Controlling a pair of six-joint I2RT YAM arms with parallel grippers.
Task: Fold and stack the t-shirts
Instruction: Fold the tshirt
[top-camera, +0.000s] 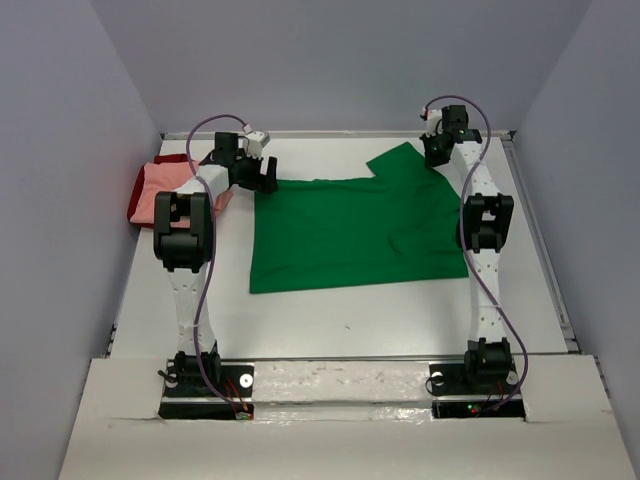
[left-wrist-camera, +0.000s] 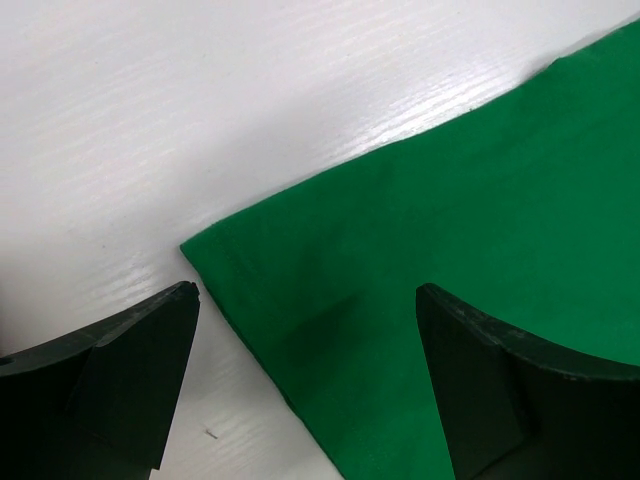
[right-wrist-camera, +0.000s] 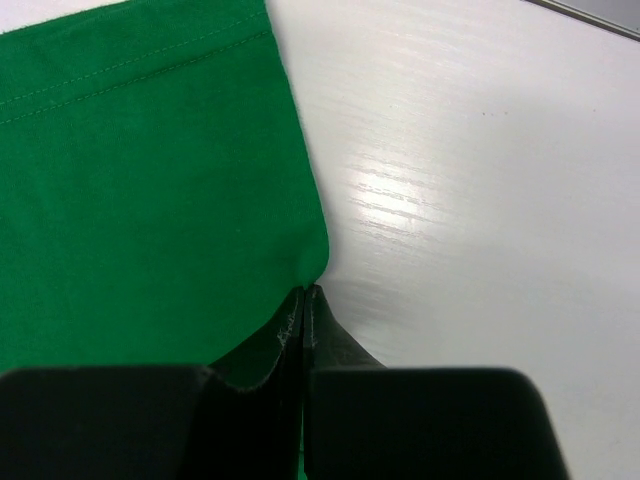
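Green t-shirt (top-camera: 360, 235) readied for a fold

The green t-shirt lies spread flat in the middle of the counter (top-camera: 330, 320). The right hand (right-wrist-camera: 303, 300) is pinched tight on a sleeve's edge. The left hand (left-wrist-camera: 305, 300), jaws wide, straddles the far left corner, apparently lining up a matching grip. The pink t-shirt (top-camera: 165, 190) and dark red t-shirt (top-camera: 137, 200) lie together at the left edge.
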